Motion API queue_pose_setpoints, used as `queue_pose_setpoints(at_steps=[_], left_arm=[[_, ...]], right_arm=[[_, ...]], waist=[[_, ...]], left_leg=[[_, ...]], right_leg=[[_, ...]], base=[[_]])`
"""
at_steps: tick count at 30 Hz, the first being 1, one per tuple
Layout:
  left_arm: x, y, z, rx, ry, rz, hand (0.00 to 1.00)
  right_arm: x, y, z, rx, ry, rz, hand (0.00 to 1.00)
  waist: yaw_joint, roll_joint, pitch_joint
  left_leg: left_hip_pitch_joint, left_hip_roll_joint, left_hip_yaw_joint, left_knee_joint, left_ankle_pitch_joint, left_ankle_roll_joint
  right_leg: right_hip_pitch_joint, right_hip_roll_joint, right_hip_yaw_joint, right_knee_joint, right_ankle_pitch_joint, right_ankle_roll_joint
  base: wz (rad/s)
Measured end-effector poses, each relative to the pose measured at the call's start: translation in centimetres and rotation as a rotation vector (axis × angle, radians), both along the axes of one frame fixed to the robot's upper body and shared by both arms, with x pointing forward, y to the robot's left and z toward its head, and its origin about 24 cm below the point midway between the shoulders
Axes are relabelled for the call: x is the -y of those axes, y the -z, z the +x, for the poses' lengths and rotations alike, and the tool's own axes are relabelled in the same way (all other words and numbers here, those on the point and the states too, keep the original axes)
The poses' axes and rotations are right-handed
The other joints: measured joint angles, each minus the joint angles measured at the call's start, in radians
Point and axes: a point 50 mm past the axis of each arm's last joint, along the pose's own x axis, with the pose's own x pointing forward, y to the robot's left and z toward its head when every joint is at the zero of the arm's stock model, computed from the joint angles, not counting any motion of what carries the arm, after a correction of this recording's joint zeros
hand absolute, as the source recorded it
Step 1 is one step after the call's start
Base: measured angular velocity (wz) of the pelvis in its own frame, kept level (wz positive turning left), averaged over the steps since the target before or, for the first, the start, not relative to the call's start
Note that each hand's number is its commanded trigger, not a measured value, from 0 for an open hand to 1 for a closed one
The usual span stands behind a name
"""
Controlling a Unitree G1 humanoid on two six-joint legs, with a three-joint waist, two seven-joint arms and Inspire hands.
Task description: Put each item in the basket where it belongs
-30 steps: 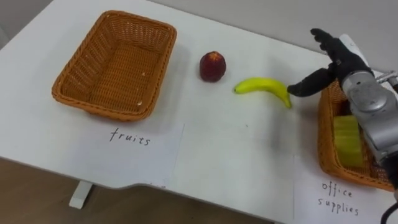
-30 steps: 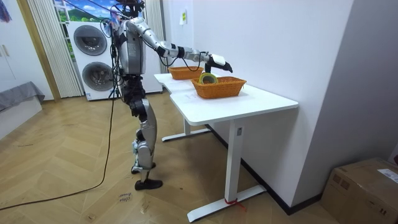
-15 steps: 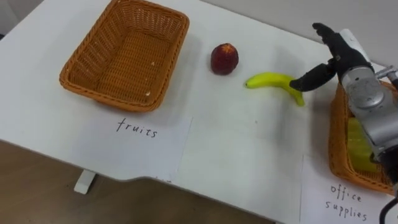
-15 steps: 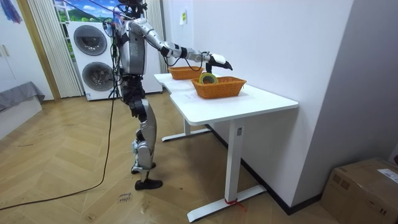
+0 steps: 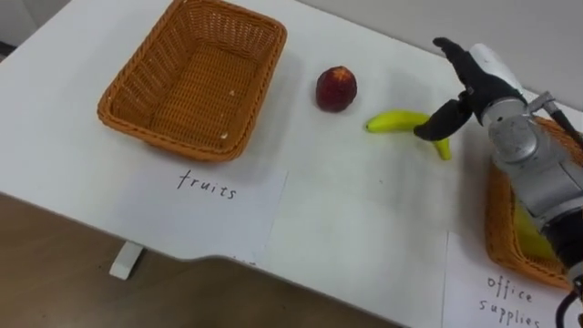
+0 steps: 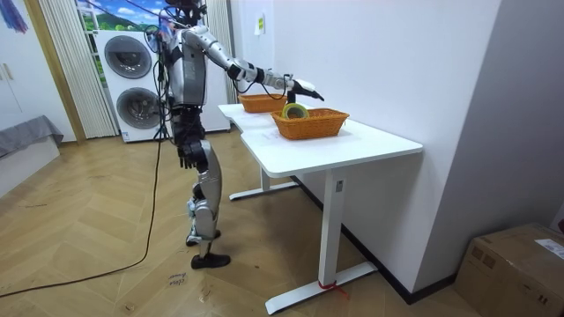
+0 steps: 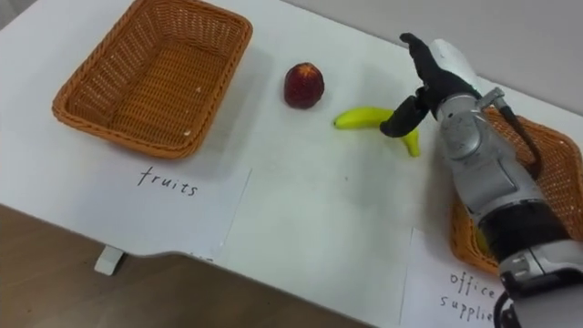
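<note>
Left eye view: on the white worktop [image 5: 364, 219] we see an empty wicker basket [image 5: 173, 141] at the left, with a red fruit [image 5: 336, 88] and a banana [image 5: 396, 120] lying apart to its right. The right hand [image 5: 466, 75] hovers open over the banana's right end, fingers straight and spread and thumb dipping across the fruit; we cannot tell whether it touches. Room view: the robot stands at the worktop, right arm stretched out over the two baskets, and the left hand [image 6: 183, 158] hangs by its hip, its state unclear to us. Right eye view: a second wicker basket [image 7: 554, 150] sits under the right forearm.
</note>
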Motion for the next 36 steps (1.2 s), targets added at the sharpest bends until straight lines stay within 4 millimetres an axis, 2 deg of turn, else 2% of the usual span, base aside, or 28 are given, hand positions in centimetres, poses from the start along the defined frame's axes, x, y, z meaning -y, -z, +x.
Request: queue_pose_setpoints(at_steps=[4,11,15,20,23,36], left_arm=[[0.2,0.1,0.0,-0.014,0.017,-0.007,0.00],[0.1,0.1,0.1,-0.006,-0.017,-0.013,0.00],[0.1,0.1,0.2,-0.001,-0.016,-0.011,0.00],[0.1,0.0,0.7,0.021,-0.011,-0.006,0.00],[0.2,-0.1,1.3,0.042,-0.003,-0.005,0.00],[0.1,-0.3,2.0,0.060,0.009,0.001,0.00]], right_arm=[[0.1,0.3,0.0,-0.013,0.004,-0.005,0.00],[0.5,1.6,-0.3,-0.068,0.009,-0.067,0.00],[0.6,1.7,-0.3,-0.071,0.008,-0.071,0.00],[1.0,1.4,0.2,-0.082,0.014,-0.170,0.00],[1.1,1.7,0.2,-0.097,0.011,-0.209,0.00],[1.2,2.1,0.2,-0.131,0.010,-0.220,0.00]], waist=[[0.024,0.005,0.0036],[0.052,0.004,0.0034],[0.056,0.003,0.0038],[0.057,-0.010,0.0117],[0.058,-0.013,0.0118],[0.062,-0.001,0.0211]], left_leg=[[-0.009,-0.005,-0.006,0.006,0.000,0.000],[-0.013,-0.006,-0.006,-0.008,0.000,0.000],[-0.014,-0.006,-0.005,-0.006,0.001,0.000],[-0.021,-0.006,-0.005,-0.006,0.001,-0.001],[-0.031,-0.006,-0.007,0.002,0.001,-0.001],[-0.041,-0.004,-0.008,0.010,0.001,-0.001]], right_leg=[[-0.002,-0.001,-0.008,0.000,0.000,0.000],[-0.010,-0.002,-0.008,0.000,0.000,0.000],[-0.013,-0.004,-0.009,0.000,0.000,0.000],[-0.019,-0.001,-0.024,-0.004,0.000,0.000],[-0.017,-0.002,-0.031,-0.016,0.000,-0.001],[-0.018,0.003,-0.035,-0.016,0.010,-0.005]], base=[[0.06],[0.00],[0.00],[0.00],[0.03],[0.00]])
